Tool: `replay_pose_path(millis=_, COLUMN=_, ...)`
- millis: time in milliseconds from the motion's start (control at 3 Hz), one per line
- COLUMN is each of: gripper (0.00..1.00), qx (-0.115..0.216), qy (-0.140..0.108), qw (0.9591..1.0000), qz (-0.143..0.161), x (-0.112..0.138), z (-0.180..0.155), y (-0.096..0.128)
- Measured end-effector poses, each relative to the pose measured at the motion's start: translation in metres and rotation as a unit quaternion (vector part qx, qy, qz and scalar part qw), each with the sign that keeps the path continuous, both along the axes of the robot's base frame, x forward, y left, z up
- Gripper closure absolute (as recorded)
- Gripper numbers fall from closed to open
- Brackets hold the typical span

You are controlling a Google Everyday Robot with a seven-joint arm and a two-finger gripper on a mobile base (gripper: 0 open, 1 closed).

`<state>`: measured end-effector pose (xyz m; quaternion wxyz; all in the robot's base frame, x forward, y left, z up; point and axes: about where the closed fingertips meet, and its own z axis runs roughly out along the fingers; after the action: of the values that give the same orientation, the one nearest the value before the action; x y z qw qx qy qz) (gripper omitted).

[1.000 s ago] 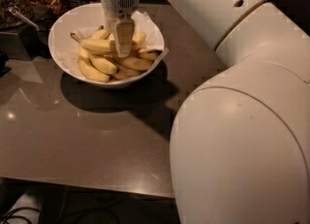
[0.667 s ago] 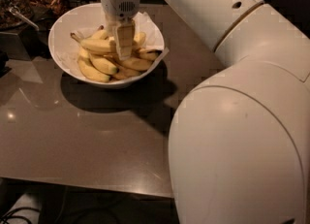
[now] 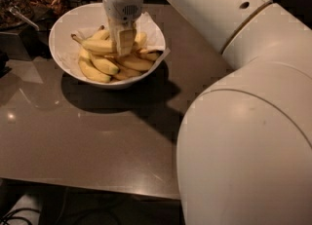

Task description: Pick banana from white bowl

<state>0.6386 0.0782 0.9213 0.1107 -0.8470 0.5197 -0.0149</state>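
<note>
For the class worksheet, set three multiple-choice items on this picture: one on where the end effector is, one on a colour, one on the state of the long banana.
1. Where is the end effector?
A. Down inside the white bowl, at the fruit
B. Raised high above the bowl
C. Off to one side, outside the bowl's rim

2. What colour is the table?
A. Bright red
B. Green
C. Grey-brown

3. The long banana with the brown stem is:
A. Lifted clear of the bowl
B. Lying in the bowl with the other bananas
C. Lying on the table

Answers:
1 A: its tip sits within the rim, right over the pile.
2 C: the glossy top around the bowl is grey-brown.
3 B: it rests across the pile, inside the rim.
</note>
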Motion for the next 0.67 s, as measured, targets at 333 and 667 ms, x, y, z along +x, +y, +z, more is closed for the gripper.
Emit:
replay_pose_path(millis=333, gripper=1.0, qx=0.0, qy=-0.001, qw=1.0, qz=0.0, x=0.0003, z=-0.0003, y=0.0005)
replay_pose_path(millis=667, gripper=1.0, qx=0.0, qy=-0.001, qw=1.0, qz=0.0, x=0.0003, z=-0.0003, y=0.0005)
